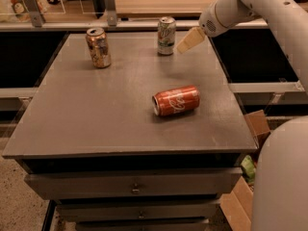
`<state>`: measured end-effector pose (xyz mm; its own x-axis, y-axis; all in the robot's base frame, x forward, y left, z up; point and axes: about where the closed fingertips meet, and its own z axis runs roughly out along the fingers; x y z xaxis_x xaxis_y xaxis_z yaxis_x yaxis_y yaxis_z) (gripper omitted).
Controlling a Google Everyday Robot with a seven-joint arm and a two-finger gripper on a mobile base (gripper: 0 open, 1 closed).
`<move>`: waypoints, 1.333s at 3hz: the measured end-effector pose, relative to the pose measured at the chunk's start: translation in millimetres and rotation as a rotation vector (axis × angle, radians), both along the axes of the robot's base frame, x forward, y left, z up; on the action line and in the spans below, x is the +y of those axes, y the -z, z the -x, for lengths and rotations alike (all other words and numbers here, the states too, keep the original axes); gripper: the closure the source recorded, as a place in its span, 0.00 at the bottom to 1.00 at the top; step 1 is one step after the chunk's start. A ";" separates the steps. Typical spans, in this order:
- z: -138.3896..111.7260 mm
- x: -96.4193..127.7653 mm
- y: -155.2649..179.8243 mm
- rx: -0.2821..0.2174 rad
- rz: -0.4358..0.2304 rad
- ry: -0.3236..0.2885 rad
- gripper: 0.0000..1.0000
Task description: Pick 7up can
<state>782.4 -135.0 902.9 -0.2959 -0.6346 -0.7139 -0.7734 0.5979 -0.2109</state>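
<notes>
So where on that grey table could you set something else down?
The biggest bare stretch is the front left of the table, between the gold-brown can and the front edge, left of the tipped red-orange can. Another gap lies between the two upright cans. The back right is crowded: the gripper hangs just right of the 7up can.
</notes>
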 end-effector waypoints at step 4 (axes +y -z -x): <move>-58.5 43.9 16.7 -0.099 -0.278 0.055 0.00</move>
